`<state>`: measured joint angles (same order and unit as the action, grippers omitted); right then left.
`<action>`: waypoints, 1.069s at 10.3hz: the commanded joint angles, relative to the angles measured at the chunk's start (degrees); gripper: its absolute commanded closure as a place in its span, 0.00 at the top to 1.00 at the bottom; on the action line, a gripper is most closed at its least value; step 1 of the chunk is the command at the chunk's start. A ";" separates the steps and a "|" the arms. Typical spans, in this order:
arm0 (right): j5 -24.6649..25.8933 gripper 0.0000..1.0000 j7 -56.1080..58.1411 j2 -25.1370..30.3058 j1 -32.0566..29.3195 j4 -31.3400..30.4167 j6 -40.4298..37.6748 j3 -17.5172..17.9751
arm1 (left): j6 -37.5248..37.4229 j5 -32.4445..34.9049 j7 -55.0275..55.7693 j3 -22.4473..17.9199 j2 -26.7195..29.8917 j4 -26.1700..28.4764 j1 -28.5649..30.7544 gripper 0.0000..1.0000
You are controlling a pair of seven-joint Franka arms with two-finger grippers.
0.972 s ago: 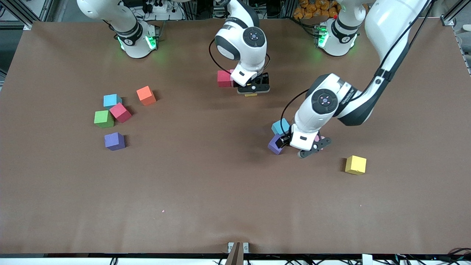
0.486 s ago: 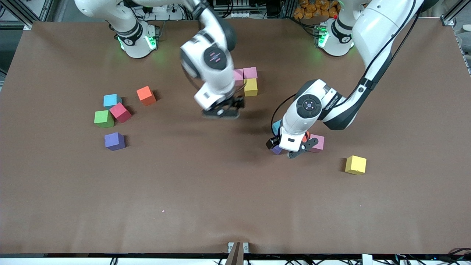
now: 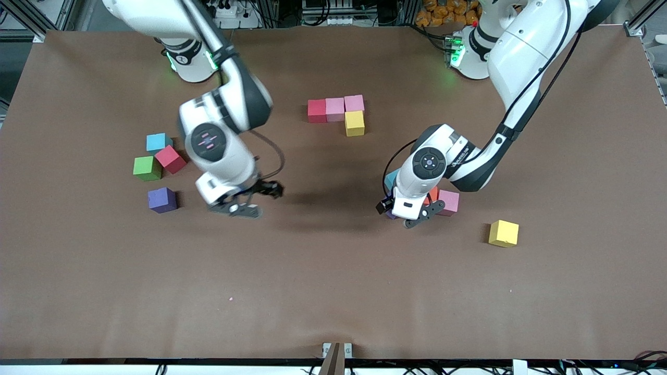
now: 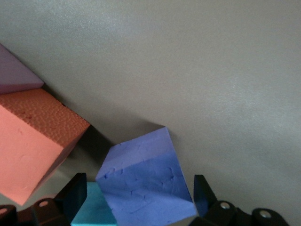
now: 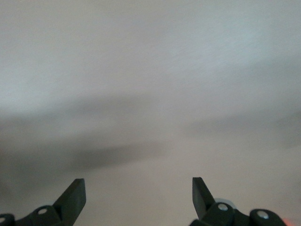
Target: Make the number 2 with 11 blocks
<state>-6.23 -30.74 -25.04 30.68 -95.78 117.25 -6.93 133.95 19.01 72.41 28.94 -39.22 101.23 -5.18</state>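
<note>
Four blocks already form a small group in the upper middle of the front view: a red block (image 3: 316,111), a pink block (image 3: 334,109) and another pink block (image 3: 354,102) in a touching row, with a yellow block (image 3: 354,124) just below the last one. At mid-frame toward the picture's left edge we see a light blue block (image 3: 157,141), a second red block (image 3: 171,159), a green block (image 3: 146,168) and a purple block (image 3: 162,200). The right gripper (image 3: 245,203) hangs over bare table (image 3: 312,291) beside that purple block, its fingers spread wide with nothing in them. Right of centre, the left gripper (image 3: 409,213) sits low among a cluster: a third pink block (image 3: 449,202), slivers of orange and light blue, and a lone yellow block (image 3: 504,233) lower right.

In the left wrist view, we find a purple cube (image 4: 146,181) between the widely parted fingers (image 4: 203,193) at the bottom edge, a light blue cube (image 4: 94,209) touching it, and an orange cube (image 4: 33,141) at the picture's left. Whether the fingers touch the purple cube we cannot tell.

In the right wrist view, we see only blurred table between wide dark fingertips (image 5: 75,193).
</note>
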 commanded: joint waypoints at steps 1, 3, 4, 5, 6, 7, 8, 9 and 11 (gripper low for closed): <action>1.40 1.00 6.70 1.31 -6.30 -1.51 -0.97 0.95 | 0.26 1.21 1.68 -0.46 -0.86 -0.95 -1.23 1.00; 4.46 1.00 11.47 0.61 -11.50 -1.60 -0.62 0.87 | 0.35 1.12 1.68 -0.72 -1.39 -0.95 -1.14 0.82; 6.22 1.00 13.23 0.17 -13.61 -1.60 -0.45 0.87 | 0.35 1.12 1.77 -1.77 -1.21 -0.95 -1.14 0.70; 7.02 1.00 14.99 -0.36 -15.45 -2.03 -0.10 0.87 | 0.26 0.86 1.77 -2.30 -1.13 -0.77 -1.14 0.57; 7.37 1.00 16.66 -0.62 -16.69 -3.43 1.56 0.87 | 0.26 0.86 1.68 -2.48 -1.12 -0.77 -1.14 0.45; 7.81 1.00 19.46 -0.63 -18.44 -4.75 3.40 0.87 | 0.26 1.29 1.07 -2.48 -1.04 -0.86 -1.14 0.19; 8.08 1.00 23.32 -0.71 -20.03 -4.94 3.86 0.87 | 0.26 1.47 0.28 -2.48 0.27 -0.95 -1.14 0.13; 8.17 1.00 26.75 -0.80 -21.26 -5.03 3.95 0.87 | 0.00 1.47 -0.77 -2.48 1.85 -1.64 -0.97 0.12; 9.56 1.00 33.86 -0.89 -23.55 -7.82 8.31 0.87 | -1.66 1.65 -2.79 -2.13 5.89 -2.35 -1.23 0.12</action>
<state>1.54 -1.43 -26.37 9.20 -100.93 121.93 -7.05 134.20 19.28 70.84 27.12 -37.95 98.48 -5.76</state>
